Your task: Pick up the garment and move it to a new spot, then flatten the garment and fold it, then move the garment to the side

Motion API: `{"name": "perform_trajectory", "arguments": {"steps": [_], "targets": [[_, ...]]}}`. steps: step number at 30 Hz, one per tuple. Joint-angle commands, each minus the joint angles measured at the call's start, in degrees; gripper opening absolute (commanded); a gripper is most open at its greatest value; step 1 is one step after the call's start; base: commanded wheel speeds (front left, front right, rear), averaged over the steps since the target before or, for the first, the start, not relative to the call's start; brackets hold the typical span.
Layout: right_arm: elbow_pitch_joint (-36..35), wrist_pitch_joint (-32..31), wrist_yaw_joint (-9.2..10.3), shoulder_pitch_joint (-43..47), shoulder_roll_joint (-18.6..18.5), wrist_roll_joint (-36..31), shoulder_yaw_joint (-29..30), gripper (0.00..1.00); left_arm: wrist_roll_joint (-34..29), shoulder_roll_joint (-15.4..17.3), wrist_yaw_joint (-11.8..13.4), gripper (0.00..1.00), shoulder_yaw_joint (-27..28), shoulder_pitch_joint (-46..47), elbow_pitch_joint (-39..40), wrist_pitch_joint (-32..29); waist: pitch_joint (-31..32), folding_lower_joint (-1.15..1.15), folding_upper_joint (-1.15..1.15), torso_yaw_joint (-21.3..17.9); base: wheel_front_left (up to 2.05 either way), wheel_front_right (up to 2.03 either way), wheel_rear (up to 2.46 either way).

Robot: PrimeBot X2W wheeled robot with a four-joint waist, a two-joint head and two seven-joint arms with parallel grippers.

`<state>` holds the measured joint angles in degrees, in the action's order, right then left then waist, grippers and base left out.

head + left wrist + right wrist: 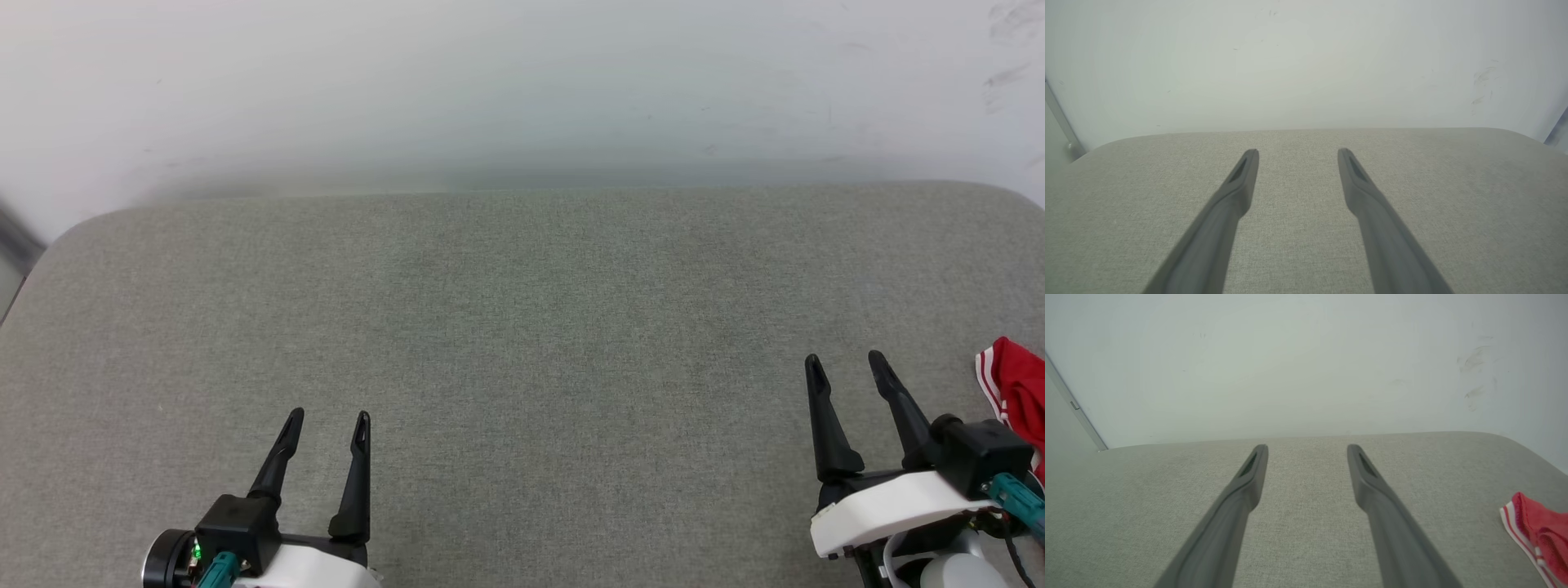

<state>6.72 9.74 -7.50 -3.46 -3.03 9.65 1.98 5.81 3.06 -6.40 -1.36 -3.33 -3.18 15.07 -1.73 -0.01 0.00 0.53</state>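
The head view takes in both arms over a grey, woven-fabric-covered table (522, 327) with rounded far corners, set against a pale, scuffed wall (522, 82). The left claw (329, 418), two long dark tapered fingers, sits at the lower left with its fingers apart and nothing between them. The right claw (844, 358) sits at the lower right, spread the same way and likewise empty.

The garment (1020, 384), a red shirt with white-and-red striped trim, lies bunched on the table at the far right, just beside the right claw's black wrist housing. The picture's edge cuts it off, and the housing covers its lower part.

The right wrist view looks along the right claw (1307, 447) and catches the garment (1535, 526) at its lower right corner, where the striped edge and a soft red fold are plainer. Most of the garment is cut off, so any lettering cannot be made out.

The left wrist view looks along the left claw (1297, 152) at bare fabric and wall.
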Motion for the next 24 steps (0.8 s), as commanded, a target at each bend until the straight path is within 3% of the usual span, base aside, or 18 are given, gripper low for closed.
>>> {"name": "perform_trajectory", "arguments": {"steps": [1,17,18,24], "targets": [[0.1,0.3,0.02,0.7,0.3,0.4,-0.1,1.0,0.1,-0.1,-0.1,1.0,0.2,-0.6,0.1,0.1,0.0,0.01,0.0,0.0,0.0,0.0,0.0],[0.5,0.5,0.02,0.8,0.3,1.3,-1.1,1.0,3.2,-0.2,0.5,1.0,1.1,-0.8,0.6,0.1,0.0,0.01,0.0,0.0,0.0,0.0,0.0],[0.7,0.3,0.0,0.0,0.0,1.4,-1.0,0.0,3.5,-0.1,0.4,0.0,1.2,-0.3,0.1,0.0,0.0,0.01,0.0,0.0,0.0,0.0,0.0],[2.5,-0.6,0.0,0.1,0.0,5.5,-0.7,0.0,7.7,-0.1,0.3,0.0,1.4,-0.2,-1.7,-1.0,0.0,0.01,0.0,-0.1,0.0,0.0,0.0]]}}
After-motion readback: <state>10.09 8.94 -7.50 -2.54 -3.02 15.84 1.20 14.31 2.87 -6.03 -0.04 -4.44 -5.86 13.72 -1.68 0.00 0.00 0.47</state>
